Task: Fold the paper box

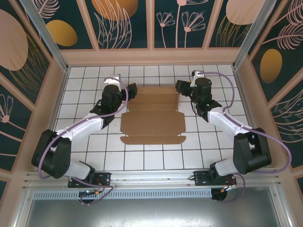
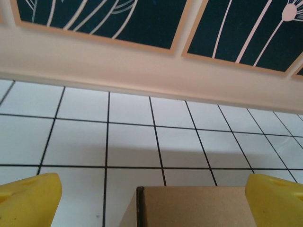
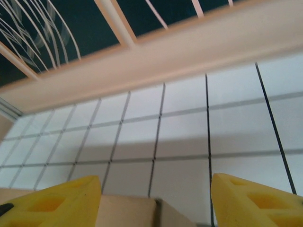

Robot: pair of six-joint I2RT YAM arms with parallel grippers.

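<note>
Left of centre in the top view, the left end effector (image 1: 131, 90) hovers beside the upper-left corner of the paper box (image 1: 152, 118). Its fingers are spread wide and clamped on nothing. Its wrist view shows a raised cardboard edge low between the yellow fingers (image 2: 29, 198).

The box lies in the middle of the tiled table (image 1: 94, 156). It is mostly flat, with the far panels stepped up along their creases and the near flap lying toward the bottom of the frame.

Right of centre, the right end effector (image 1: 182, 88) sits by the upper-right corner. Its fingers (image 3: 255, 198) are apart with cardboard low between them, not gripped as far as I can tell.

The step in hand looks like raising the far side walls. It would go best with both sides worked together: press along the creases, keep each flap square between the fingers, and stop the base sliding on the tiles.
</note>
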